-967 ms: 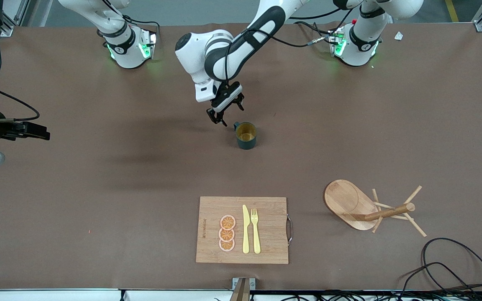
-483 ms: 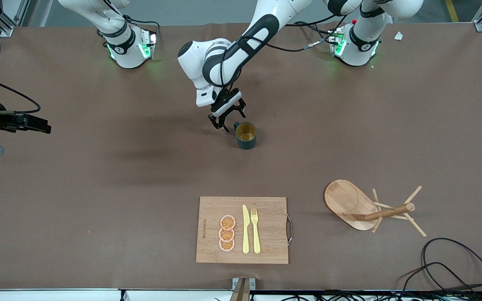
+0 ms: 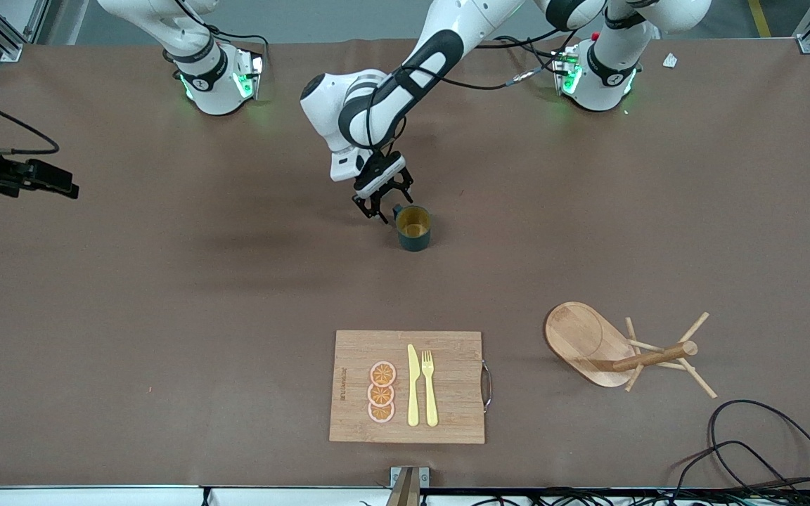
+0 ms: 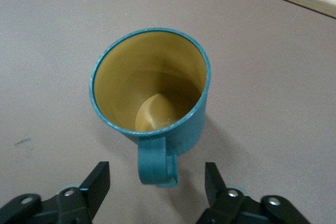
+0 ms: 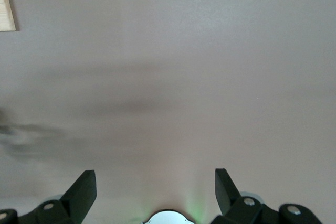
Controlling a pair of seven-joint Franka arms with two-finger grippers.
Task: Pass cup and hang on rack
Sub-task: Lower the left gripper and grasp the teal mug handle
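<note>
With my left gripper (image 4: 157, 182) open astride the cup (image 3: 413, 226) handle mid-frame, an off-centre pinch could tip it.

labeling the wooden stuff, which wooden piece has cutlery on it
The rectangular cutting board, carrying the knife and fork; the rack is bare.

Left gripper (image 3: 384, 204) moves down and toward the cup (image 3: 413, 228) versus a second ago: from a clear gap up-left of it in the front view to straddling the cup's handle (image 4: 156, 162), fingers (image 4: 97, 181) apart on either side, not touching. Right gripper (image 3: 53, 181) at the left frame edge shifts upward and slightly further left in the front view.
</note>
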